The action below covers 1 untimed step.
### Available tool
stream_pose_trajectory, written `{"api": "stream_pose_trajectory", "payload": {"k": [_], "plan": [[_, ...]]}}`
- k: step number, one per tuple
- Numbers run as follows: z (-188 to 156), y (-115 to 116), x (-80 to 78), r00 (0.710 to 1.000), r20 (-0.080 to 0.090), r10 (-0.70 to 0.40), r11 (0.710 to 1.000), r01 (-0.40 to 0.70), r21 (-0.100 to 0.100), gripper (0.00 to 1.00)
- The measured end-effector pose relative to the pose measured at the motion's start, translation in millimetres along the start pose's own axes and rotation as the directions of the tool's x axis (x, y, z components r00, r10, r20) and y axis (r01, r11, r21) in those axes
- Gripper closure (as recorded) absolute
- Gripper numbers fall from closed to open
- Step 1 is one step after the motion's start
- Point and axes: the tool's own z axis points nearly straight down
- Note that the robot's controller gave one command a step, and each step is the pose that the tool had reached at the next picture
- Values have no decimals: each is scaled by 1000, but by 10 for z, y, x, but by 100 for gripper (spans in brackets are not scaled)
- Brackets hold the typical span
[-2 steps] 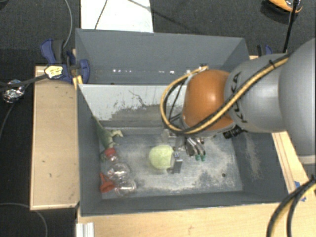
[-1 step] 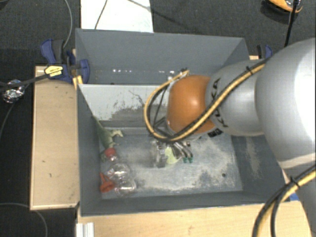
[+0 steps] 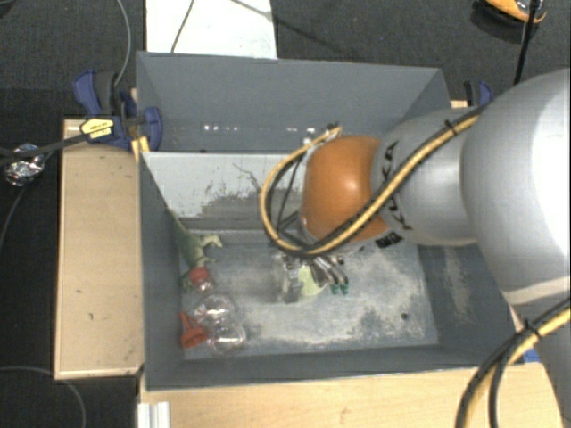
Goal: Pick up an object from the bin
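Looking down from above, the grey metal bin (image 3: pixel 357 96) sits in the middle, its floor scuffed and pale, and the big silver arm (image 3: pixel 500 176) sweeps in from the right. Its wrist, under the rounded orange cover (image 3: pixel 339 185), hangs over the middle of the bin, with yellow-and-black cables (image 3: pixel 268 205) looping round the cover's left side. Below that cover the pincer (image 3: pixel 291 285) is down at the floor, right at the centre of the bin. Open or closed? I cannot tell, because the cover and the cables shade it and the metal parts run together. Just beside the pincer, on its right, lies a small pale yellow-green thing (image 3: pixel 312 280), touching it or very nearly so. Whether it is gripped I cannot make out. Further right sit a couple of small dark green bits (image 3: pixel 339 285), close to the pale thing. Over on the left side of the bin, well apart from the pincer, there's a little heap along the wall. A dull green strip-like piece (image 3: pixel 190 243) lies at the top and a clear piece with a red cap (image 3: pixel 198 279) below it. Then comes a crumpled clear plastic thing (image 3: pixel 221 321) near the front-left corner, with a red piece (image 3: pixel 189 335) right beside it against the wall. On the right, the floor shows scuffs and a few dark specks.
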Motion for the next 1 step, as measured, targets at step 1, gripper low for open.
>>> {"api": "stream_pose_trajectory", "payload": {"k": [1], "plan": [[-949,-80,-49,1000,7,-9,1000,9,0,0]]}}
